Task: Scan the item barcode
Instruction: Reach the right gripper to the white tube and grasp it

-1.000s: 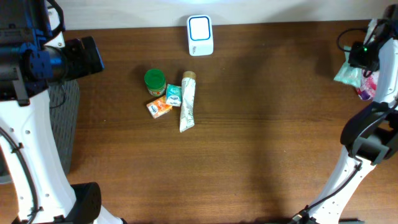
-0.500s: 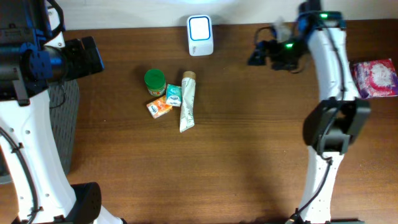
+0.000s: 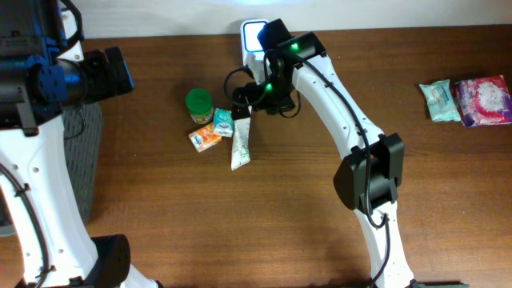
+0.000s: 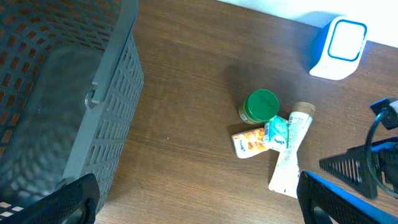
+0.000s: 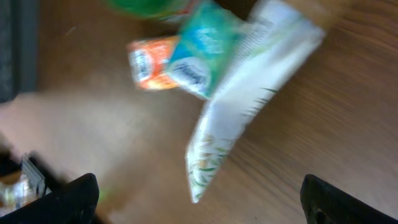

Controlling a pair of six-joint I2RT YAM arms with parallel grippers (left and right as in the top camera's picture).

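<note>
The white and blue scanner (image 3: 254,50) stands at the table's back edge, partly behind my right arm. A small heap lies in front of it: a green-lidded jar (image 3: 198,104), an orange packet (image 3: 205,138), a teal packet (image 3: 223,122) and a white tube (image 3: 241,140). My right gripper (image 3: 244,100) hovers open over the tube's top end. In the right wrist view the tube (image 5: 249,93) lies between the wide-apart jaws of that gripper (image 5: 199,205), blurred. My left gripper (image 4: 199,211) hangs open and empty over the table's left part, well away from the heap (image 4: 273,134).
A grey mesh basket (image 4: 62,93) stands off the table's left edge, under the left arm. At the far right lie a teal packet (image 3: 439,101) and a pink packet (image 3: 484,100). The right arm stretches across the table's middle.
My right arm has swung from the far right edge across the table to the heap of items, and its jaws have opened. A teal packet now lies beside the pink one. The left arm is still.
</note>
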